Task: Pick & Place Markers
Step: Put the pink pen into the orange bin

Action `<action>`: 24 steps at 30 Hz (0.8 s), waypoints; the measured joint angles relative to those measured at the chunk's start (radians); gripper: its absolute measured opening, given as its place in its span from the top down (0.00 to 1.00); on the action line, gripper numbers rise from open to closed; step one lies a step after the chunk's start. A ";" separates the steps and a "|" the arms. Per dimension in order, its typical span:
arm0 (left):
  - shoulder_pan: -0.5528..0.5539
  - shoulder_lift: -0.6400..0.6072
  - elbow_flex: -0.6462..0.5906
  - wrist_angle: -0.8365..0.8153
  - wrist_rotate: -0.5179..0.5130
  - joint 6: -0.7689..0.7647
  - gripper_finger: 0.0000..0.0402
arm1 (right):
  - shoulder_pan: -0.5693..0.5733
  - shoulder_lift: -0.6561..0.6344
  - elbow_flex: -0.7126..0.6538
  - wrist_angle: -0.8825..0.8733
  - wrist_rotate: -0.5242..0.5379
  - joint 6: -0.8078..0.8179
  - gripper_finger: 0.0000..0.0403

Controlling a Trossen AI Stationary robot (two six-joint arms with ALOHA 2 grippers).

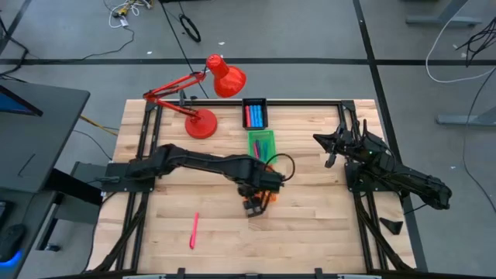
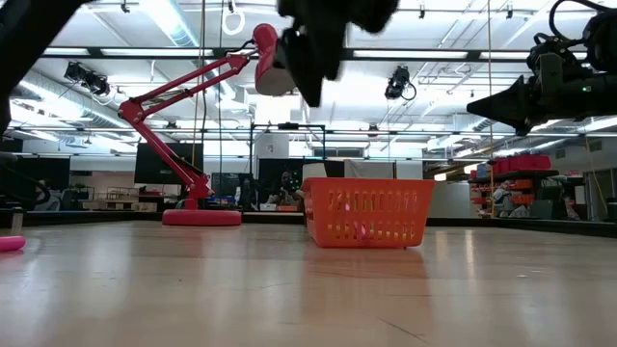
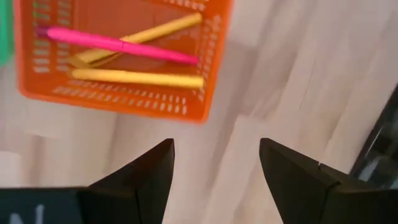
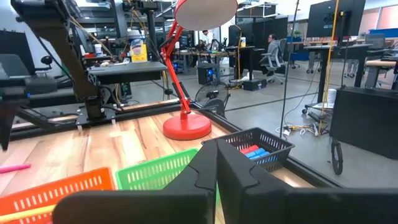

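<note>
Left gripper (image 3: 214, 165): held above the table just beside the orange tray (image 3: 124, 102), fingers spread, nothing between them.
Right gripper (image 4: 216, 165): parked at three o'clock, fingers pressed together.
Markers: one pink marker (image 3: 121, 45) and two yellow markers (image 3: 137, 78) lie inside the orange tray; another pink marker (image 1: 193, 230) lies at seven o'clock.

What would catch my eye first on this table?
Probably the bright red desk lamp at the table's far edge. Next, the left claw, open and empty, beside the orange tray holding yellow and pink markers; one pink marker lies alone on the wood.
</note>
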 joint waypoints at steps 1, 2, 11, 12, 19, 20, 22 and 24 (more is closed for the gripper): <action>-0.008 -0.023 -0.027 0.001 -0.006 0.059 0.40 | 0.000 0.000 0.000 0.000 0.000 0.000 0.97; -0.016 -0.048 -0.058 0.002 -0.012 0.119 0.40 | 0.000 0.000 0.000 0.000 0.000 0.000 0.97; -0.089 -0.283 -0.392 0.059 -0.068 0.452 0.40 | 0.000 0.000 0.000 0.000 0.000 0.000 0.97; -0.100 -0.311 -0.440 0.081 -0.082 0.485 0.40 | 0.000 0.000 0.000 0.000 0.000 0.000 0.97; -0.169 -0.502 -0.758 0.215 -0.089 0.790 0.40 | 0.000 0.000 0.000 0.000 0.000 0.000 0.97; -0.177 -0.526 -0.796 0.225 -0.085 0.842 0.40 | 0.000 0.000 0.000 0.000 0.000 0.000 0.97; -0.191 -0.570 -0.858 0.232 -0.084 0.947 0.40 | 0.000 0.000 0.000 0.000 0.000 0.000 0.97; -0.200 -0.601 -0.909 0.234 -0.082 1.045 0.40 | 0.000 0.000 0.000 0.000 0.000 0.000 0.97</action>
